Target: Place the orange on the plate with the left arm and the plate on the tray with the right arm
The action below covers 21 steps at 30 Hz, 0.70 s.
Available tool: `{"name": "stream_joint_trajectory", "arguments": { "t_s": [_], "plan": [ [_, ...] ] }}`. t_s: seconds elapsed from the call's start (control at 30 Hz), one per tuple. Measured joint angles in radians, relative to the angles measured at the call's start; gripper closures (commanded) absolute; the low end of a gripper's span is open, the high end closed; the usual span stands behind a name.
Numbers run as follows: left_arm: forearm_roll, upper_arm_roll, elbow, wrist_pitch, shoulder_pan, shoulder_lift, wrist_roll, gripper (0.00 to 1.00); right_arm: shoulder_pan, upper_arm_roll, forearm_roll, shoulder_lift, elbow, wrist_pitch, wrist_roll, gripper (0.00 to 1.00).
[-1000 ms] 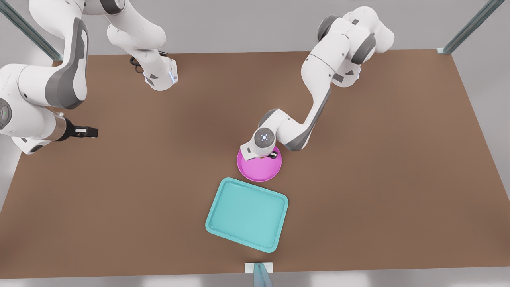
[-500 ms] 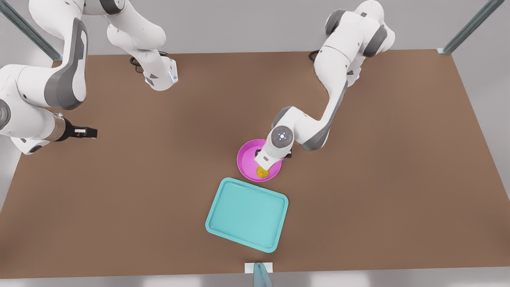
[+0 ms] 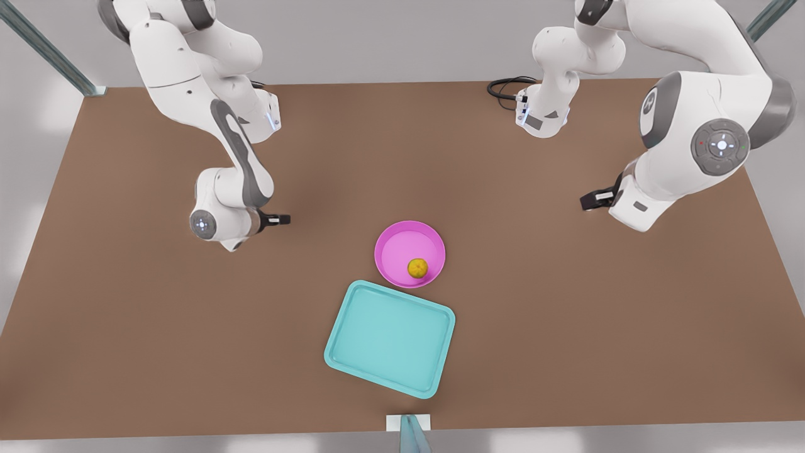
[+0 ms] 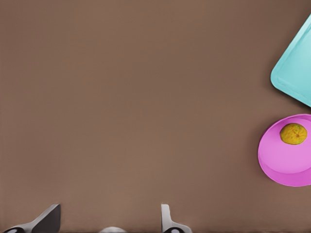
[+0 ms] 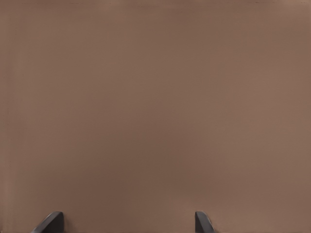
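Orange (image 3: 417,268) now lies on plate (image 3: 395,246), left gripper (image 3: 588,201) pulled well back w/ jaws wide, empty; right gripper (image 3: 283,219), open & empty, has swung closer, so plate-to-tray (image 3: 390,340) is next.

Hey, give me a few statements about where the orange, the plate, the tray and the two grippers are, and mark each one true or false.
1. The orange lies in the pink plate. True.
2. The plate sits on the teal tray. False: it rests on the table, right beside the tray's far edge.
3. The left gripper is shut on the orange. False: it is open and holds nothing, off to the front view's right, well away from the plate.
4. The right gripper is open, over the table on the front view's left of the plate. True.
5. The orange is larger than the plate. False: it is far smaller and covers only a small part of the plate.
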Motion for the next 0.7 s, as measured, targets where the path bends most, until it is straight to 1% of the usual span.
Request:
{"name": "stream_joint_trajectory", "arguments": {
  "t_s": [0.13, 0.23, 0.3, 0.47, 0.57, 0.7],
  "plan": [
    [-0.035, 0.001, 0.000, -0.038, 0.001, 0.006, 0.059, 0.00, 0.082, 0.034, 0.096, 0.110, 0.089, 0.182, 0.014, 0.00],
    [-0.049, -0.003, -0.001, -0.054, -0.002, 0.011, 0.095, 0.00, 0.121, 0.094, 0.137, 0.126, 0.151, 0.260, 0.023, 0.00],
    [-0.053, -0.003, -0.001, -0.061, -0.002, 0.010, 0.115, 0.00, 0.172, 0.116, 0.150, 0.128, 0.169, 0.301, 0.028, 0.00],
    [-0.058, -0.005, -0.001, -0.072, -0.003, 0.010, 0.158, 0.00, 0.304, 0.126, 0.207, 0.214, 0.279, 0.371, 0.039, 0.00],
    [-0.059, -0.005, -0.001, -0.075, -0.003, 0.010, 0.178, 0.00, 0.361, 0.126, 0.268, 0.299, 0.370, 0.395, 0.048, 0.00],
    [-0.059, -0.007, -0.001, -0.080, -0.005, 0.009, 0.199, 0.00, 0.377, 0.126, 0.323, 0.331, 0.376, 0.432, 0.060, 0.00]
  ]
}}
